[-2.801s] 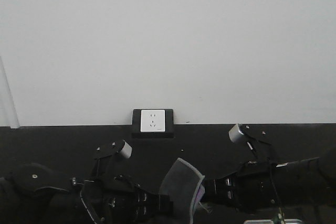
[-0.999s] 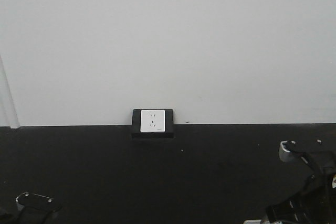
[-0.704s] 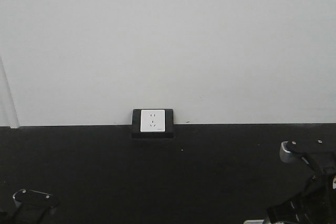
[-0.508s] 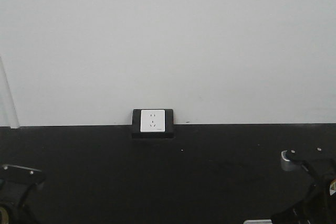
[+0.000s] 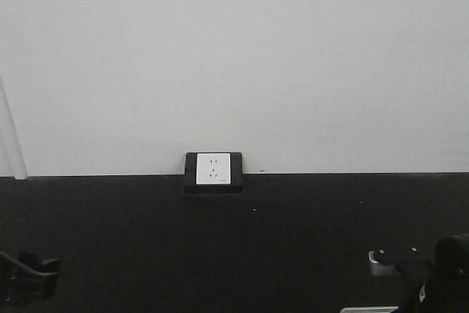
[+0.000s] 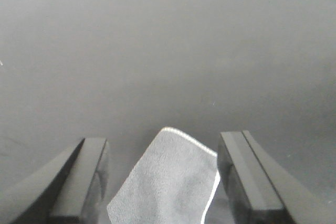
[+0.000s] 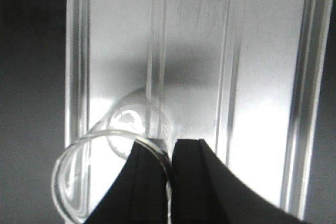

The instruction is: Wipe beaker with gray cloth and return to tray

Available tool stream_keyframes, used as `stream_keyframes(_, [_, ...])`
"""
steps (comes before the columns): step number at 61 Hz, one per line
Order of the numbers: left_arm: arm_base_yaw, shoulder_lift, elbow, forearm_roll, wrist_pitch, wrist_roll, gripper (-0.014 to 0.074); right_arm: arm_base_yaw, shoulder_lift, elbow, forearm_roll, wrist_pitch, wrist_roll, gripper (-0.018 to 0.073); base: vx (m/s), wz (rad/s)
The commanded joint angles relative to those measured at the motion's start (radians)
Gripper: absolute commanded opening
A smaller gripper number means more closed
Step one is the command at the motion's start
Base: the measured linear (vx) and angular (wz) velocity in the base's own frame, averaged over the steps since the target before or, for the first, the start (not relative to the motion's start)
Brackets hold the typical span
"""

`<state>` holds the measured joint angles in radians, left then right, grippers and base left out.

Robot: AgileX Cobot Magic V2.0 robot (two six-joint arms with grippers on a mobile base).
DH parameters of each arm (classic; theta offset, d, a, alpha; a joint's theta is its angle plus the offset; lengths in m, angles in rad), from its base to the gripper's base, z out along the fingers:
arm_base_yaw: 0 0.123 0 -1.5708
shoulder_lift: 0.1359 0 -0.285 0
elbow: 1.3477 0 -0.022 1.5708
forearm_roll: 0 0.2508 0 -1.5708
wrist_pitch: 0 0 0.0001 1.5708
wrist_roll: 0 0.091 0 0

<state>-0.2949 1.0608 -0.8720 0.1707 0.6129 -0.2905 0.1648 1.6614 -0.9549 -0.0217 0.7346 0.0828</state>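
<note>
Front view barely shows anything: one wall socket [image 5: 213, 168] mid-frame, arm bits in the bottom corners. Left wrist view: left pincer [image 6: 163, 177] spread wide, one gray cloth [image 6: 168, 182] lying soft and floppy between its fingers on the dark tabletop [image 6: 168, 51]; looks let go. Right wrist view: right pincer [image 7: 172, 156] clamped narrow on the rim of the one beaker [image 7: 113, 156], lower left, over the single tray [image 7: 262, 77]. Thin glass, probably slippery and fragile, so rim hold seems sensible.
</note>
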Motion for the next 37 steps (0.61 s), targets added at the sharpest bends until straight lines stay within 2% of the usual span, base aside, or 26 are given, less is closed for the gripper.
stream_keyframes(1, [0.002,-0.021,-0.031,0.002,-0.059,-0.007,0.0555,-0.005,-0.019,-0.023,-0.006,-0.045,0.007,-0.0011,0.0,0.0])
stream_keyframes(9, [0.002,-0.021,-0.03,0.002,-0.059,-0.008,0.0555,-0.005,-0.015,-0.023,-0.006,-0.049,0.017,0.0008,0.0,0.0])
stream_keyframes(16, [0.002,-0.021,-0.03,0.002,-0.059,-0.008,0.0555,-0.005,-0.015,-0.023,-0.004,-0.05,0.025,0.0073,0.0,0.0])
stream_keyframes(37, [0.002,-0.021,-0.03,0.002,-0.074,-0.008,0.0524,-0.005,-0.024,-0.027,0.005,-0.017,0.032,0.0459,0.0,0.0])
